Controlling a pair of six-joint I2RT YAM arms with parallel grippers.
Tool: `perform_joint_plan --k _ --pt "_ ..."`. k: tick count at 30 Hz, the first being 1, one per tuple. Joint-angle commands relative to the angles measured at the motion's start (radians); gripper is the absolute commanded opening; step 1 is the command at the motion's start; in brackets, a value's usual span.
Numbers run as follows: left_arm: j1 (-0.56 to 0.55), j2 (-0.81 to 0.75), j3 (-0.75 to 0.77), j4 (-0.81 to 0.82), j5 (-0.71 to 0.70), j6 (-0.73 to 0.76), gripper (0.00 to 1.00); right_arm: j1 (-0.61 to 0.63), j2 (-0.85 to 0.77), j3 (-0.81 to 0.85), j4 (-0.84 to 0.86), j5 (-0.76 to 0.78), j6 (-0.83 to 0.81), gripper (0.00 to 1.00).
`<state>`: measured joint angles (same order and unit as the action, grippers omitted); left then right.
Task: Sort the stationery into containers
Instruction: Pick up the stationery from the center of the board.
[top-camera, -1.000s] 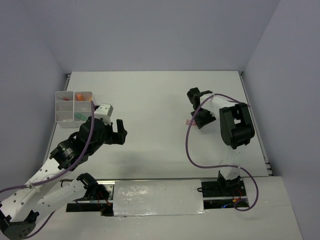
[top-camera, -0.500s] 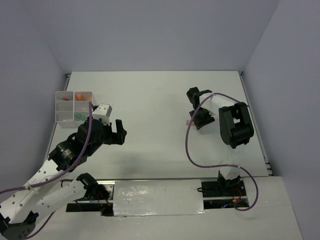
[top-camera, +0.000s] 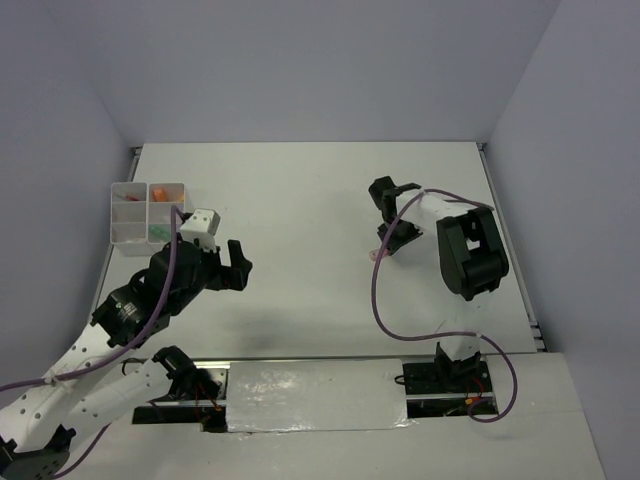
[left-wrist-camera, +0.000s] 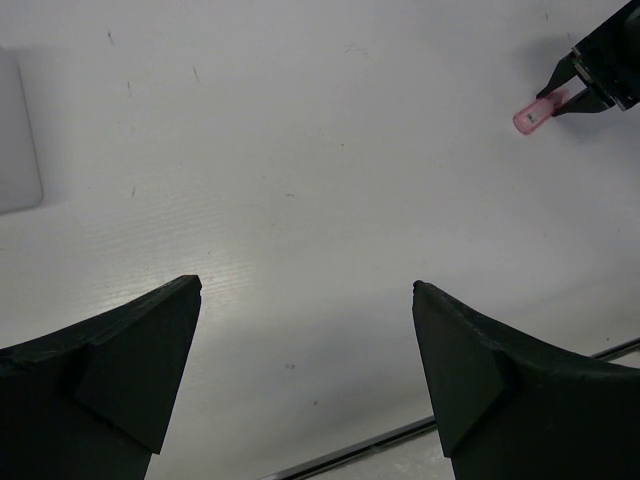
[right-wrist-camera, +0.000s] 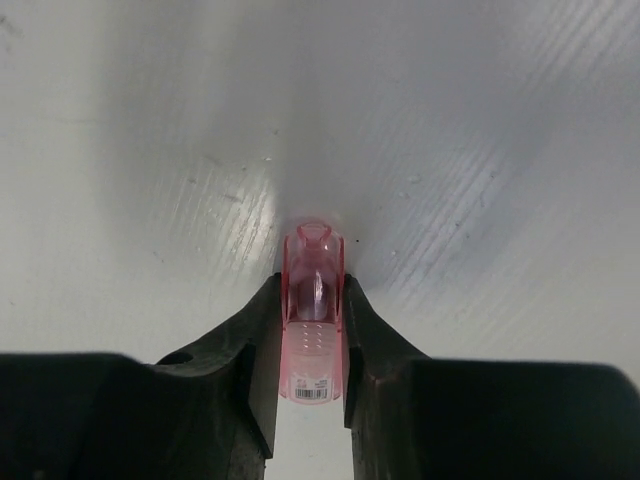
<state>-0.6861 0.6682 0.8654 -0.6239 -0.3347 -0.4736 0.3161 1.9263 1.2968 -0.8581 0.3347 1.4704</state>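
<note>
The pink translucent plastic marker (right-wrist-camera: 314, 330) sits pinched between the two black fingers (right-wrist-camera: 255, 350) of the right end effector (right-wrist-camera: 313, 292), which is clamped on its barrel so that the rounded cap end sticks out past the fingertips and a small printed label shows on the part nearer the wrist. From above, the marker (top-camera: 377, 256) pokes out to the left of this end effector (top-camera: 384, 249), low over the white bench (top-camera: 300, 200); whether its tip touches the surface cannot be told. The left wrist view shows the same marker (left-wrist-camera: 532, 117) far off at upper right, held in the right end effector (left-wrist-camera: 585, 85). The left end effector (top-camera: 236, 264) hangs over bare bench well apart from the marker, its fingers (left-wrist-camera: 110, 370) spread wide with nothing between them. Behind and to the left of it stands the white translucent plastic box with six compartments (top-camera: 120, 236), with orange pieces (top-camera: 160, 191) in the far right compartment and a green piece (top-camera: 158, 232) in the near right one.
</note>
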Motion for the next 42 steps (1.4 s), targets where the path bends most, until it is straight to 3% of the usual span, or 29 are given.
perform_joint_plan --k 1,4,8,12,20,27,37,42 --pt "-0.006 -0.019 -0.002 0.036 0.011 0.016 0.99 0.060 -0.004 -0.044 0.171 0.059 -0.158 0.00" --pt "-0.006 -0.030 -0.009 0.055 0.045 0.020 0.99 0.104 -0.065 -0.085 0.223 0.135 -0.252 0.00" --pt "-0.006 -0.030 -0.012 0.070 0.069 0.016 0.99 0.129 -0.160 -0.192 0.428 0.096 -0.396 0.00" --pt "-0.004 -0.009 -0.031 0.119 0.190 -0.008 0.99 0.216 -0.298 -0.267 0.556 0.092 -0.583 0.00" --pt "-0.004 0.039 -0.204 0.481 0.529 -0.126 0.99 0.406 -0.562 -0.251 0.475 0.184 -0.641 0.00" --pt "-0.007 0.088 -0.263 0.699 0.589 -0.200 0.97 0.600 -0.690 -0.197 0.380 0.305 -0.601 0.00" --pt "-0.009 0.113 -0.263 0.813 0.596 -0.206 0.90 0.866 -0.610 -0.019 0.257 0.495 -0.568 0.00" --pt "-0.009 0.116 -0.267 0.834 0.609 -0.212 0.85 0.908 -0.558 0.051 0.242 0.523 -0.578 0.00"
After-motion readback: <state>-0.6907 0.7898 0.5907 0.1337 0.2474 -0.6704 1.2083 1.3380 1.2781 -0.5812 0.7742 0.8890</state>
